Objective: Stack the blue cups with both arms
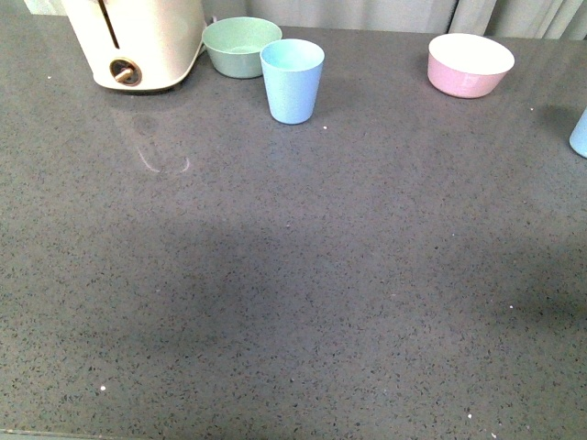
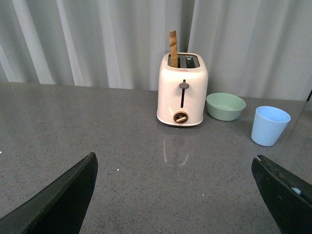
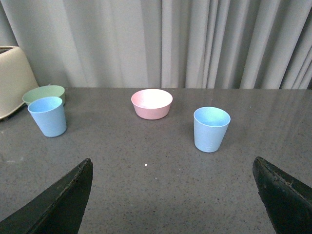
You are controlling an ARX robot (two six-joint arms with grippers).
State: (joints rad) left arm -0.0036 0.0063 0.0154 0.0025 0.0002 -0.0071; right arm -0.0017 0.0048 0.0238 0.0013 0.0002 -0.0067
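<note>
Two blue cups: pale sky-blue matte plastic tumblers, handleless and tapering to a narrower base. The left cup (image 1: 292, 81) and the right cup (image 1: 580, 135) both stand upright, mouth up, well apart and not stacked.
Left cup position: far side of the counter, near the mint-green round bowl (image 1: 240, 46). The left wrist view shows a gap between cup (image 2: 270, 125) and bowl (image 2: 225, 106).
Right cup position: at the right edge of the front view, cut off by the frame. The right wrist view shows it whole (image 3: 211, 128), nearer the camera than the pink round bowl with a white inside (image 3: 151, 103) and apart from it.
Left gripper (image 2: 174, 158): thin black fingers (image 2: 63, 197) spread wide with nothing between them.
Right gripper (image 3: 171, 161): fingers (image 3: 61, 200) equally wide apart and holding nothing. Both cups lie beyond its fingertips.
Arms in front view: neither shows.
Cream toaster (image 2: 182, 90): upright, beside the green bowl. It has a dark lever, a brass-coloured knob and a brown slice standing in one slot.
Grey speckled stone counter (image 1: 293, 302): carries all the items.
Pale pleated curtain (image 3: 195, 44): hangs behind the counter.
</note>
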